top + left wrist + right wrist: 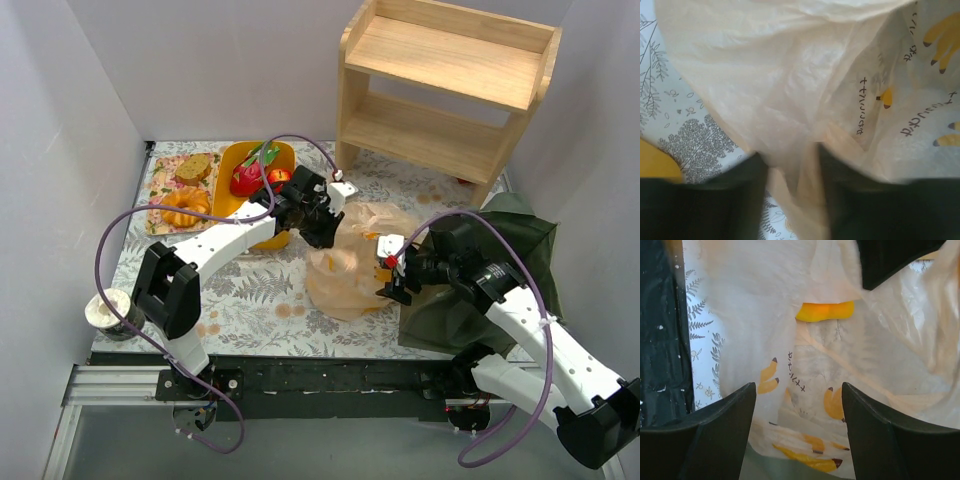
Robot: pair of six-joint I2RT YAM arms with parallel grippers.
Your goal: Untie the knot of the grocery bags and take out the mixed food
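Left gripper (322, 215) meets the tan bag (345, 275) top on the table (250, 300), right gripper (392, 278) beside. Left wrist: pinched on film, knot unseen. Right wrist: jaws apart, orange food (825, 311) inside. Lift slowly to avoid tearing.

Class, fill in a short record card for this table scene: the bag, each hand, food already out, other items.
Bag: tan plastic bag, banana print, mid-table
Left hand: closed on a fold of the bag
Right hand: open, at the bag's right side
Food out: bread slice and donut on floral tray; red produce in yellow dish
Other: dark green tote, wooden shelf, cup
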